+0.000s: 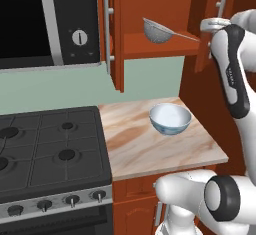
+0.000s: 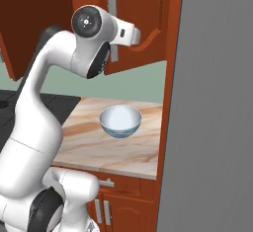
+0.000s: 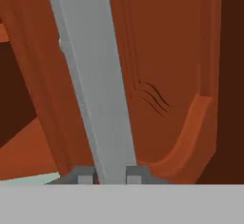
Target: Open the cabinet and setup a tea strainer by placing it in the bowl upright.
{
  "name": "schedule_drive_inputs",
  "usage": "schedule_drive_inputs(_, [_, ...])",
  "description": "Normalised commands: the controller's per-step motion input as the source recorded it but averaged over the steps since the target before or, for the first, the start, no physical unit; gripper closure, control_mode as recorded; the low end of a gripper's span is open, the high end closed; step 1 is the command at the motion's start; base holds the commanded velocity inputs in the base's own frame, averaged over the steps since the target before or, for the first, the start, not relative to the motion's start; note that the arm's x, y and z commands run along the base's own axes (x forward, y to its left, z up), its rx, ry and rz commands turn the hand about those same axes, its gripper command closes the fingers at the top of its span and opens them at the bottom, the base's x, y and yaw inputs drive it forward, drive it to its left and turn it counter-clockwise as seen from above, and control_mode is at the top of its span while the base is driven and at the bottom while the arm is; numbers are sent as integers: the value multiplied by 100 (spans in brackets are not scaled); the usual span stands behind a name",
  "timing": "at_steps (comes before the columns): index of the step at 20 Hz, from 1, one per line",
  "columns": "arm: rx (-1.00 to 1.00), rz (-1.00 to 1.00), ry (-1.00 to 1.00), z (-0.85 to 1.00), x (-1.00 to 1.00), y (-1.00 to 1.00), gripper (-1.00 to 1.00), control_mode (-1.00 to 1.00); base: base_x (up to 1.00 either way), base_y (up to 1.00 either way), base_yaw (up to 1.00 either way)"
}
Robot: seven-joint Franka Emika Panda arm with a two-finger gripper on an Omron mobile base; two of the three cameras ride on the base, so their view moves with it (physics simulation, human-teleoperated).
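The gripper (image 3: 106,174) is at the right door (image 3: 167,75) of the cabinet (image 1: 150,9), with its two fingertips (image 3: 85,175) standing either side of the silver handle (image 3: 93,75); the jaws appear clamped on the bar, one tip against each side. In the left base view both doors stand swung out, the left door (image 1: 114,34) well open and the right one partly open by the arm. The strainer (image 1: 157,30) lies on the shelf (image 1: 160,46) inside, basket toward the left door and thin handle pointing right toward the arm. The bowl (image 1: 170,118) sits upright on the counter (image 1: 145,144), below the shelf and clear of the stove (image 1: 50,149). Hazards, as a judgement: the grip sits near the tips, so a pull off the door's arc may let the bar slip out and leave the door only partly open. A partly open right door narrows the approach to the strainer, and the wrist may strike the door edge on the reach in. The strainer's handle is thin and lies flat; a poor pinch may tilt the basket or knock it off the shelf. On placement, the basket may tip over in the bowl's rounded inside rather than stand upright.
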Motion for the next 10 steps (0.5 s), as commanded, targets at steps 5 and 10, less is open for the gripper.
schedule_drive_inputs(5, [0, 0, 15, 0, -69, -38, 100, -100, 0, 0, 0])
schedule_drive_inputs(10, [-4, -1, 8, 6, -36, -4, 100, -100, 0, 0, 0])
